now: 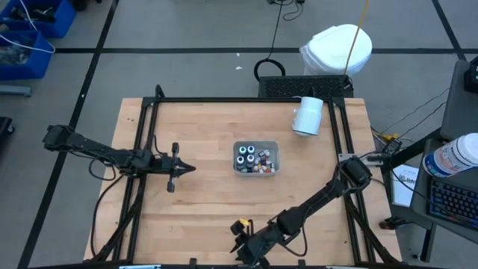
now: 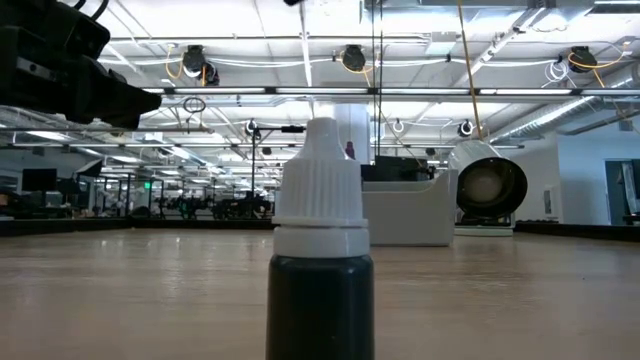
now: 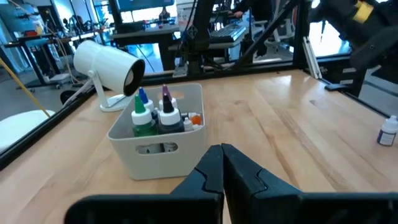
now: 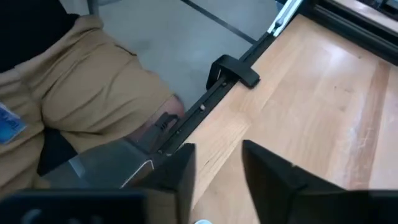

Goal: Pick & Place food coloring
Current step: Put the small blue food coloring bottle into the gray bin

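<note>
One food coloring bottle (image 2: 320, 262), dark with a white ribbed cap, stands upright on its base on the wooden table near the front edge; it also shows small in the left wrist view (image 3: 388, 130). More food coloring bottles (image 3: 155, 117) stand in the grey tray (image 1: 256, 159) at mid-table. My right gripper (image 4: 217, 168) is open over the table's near edge, and a bit of white cap (image 4: 202, 221) shows low between its fingers. My left gripper (image 3: 222, 163) is shut and empty, left of the tray, pointing at it.
A large white cylinder (image 1: 308, 116) is held up on a stand at the far right of the table. A black frame rail (image 4: 233, 70) runs along the near edge. A person in tan trousers (image 4: 81, 81) sits just beyond that edge. Bare wood surrounds the tray.
</note>
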Controlling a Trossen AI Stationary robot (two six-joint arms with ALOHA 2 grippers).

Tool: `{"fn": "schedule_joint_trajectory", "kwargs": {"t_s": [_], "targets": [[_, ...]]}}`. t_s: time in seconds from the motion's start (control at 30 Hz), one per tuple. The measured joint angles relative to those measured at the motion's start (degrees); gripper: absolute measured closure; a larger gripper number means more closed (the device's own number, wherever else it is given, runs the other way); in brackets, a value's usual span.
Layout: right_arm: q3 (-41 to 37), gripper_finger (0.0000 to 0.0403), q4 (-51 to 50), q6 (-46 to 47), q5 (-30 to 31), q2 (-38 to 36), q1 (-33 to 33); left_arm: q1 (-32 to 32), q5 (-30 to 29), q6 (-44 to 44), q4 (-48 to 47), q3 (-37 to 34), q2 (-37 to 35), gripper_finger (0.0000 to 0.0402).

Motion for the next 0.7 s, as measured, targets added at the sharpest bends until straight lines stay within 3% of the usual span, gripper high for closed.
{"fn": "schedule_joint_trajectory", "kwargs": {"t_s": [0.27, 0.7], "targets": [[-1.2, 0.0198, 0.4, -0.5, -4.7, -0.4, -0.5, 0.0, 0.0, 0.0, -2.2, 0.0, 0.0, 0.0371], [-17.5, 0.0189, 25.0, 0.4, -5.9, -1.9, -2.4, 0.0, 0.0, -1.5, -2.6, 0.0, 0.0, 0.0360]]}}
